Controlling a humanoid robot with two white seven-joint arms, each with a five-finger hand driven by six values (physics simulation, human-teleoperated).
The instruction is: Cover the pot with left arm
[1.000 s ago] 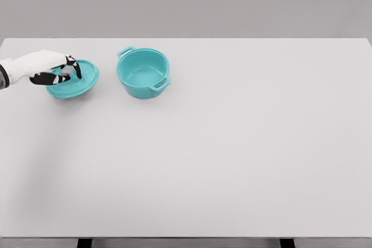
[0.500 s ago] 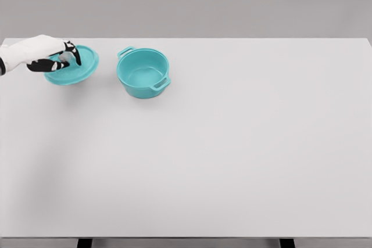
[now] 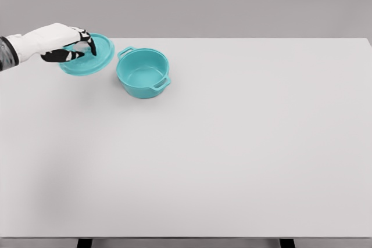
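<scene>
**Lid held beside the open pot**

Head view: the left hand [image 3: 61,45] reaches in from the left edge, fingers clamped on the teal lid [image 3: 93,59]. Just right of the hand, the teal pot [image 3: 142,72] sits uncovered on the white desk [image 3: 232,143].

Bright, even, diffuse light; shadows faint, soft; no glare; render slightly soft, possibly compression blur.

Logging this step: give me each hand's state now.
Left hand: closed on the lid, held left of the pot.
Right hand: not in view.
</scene>
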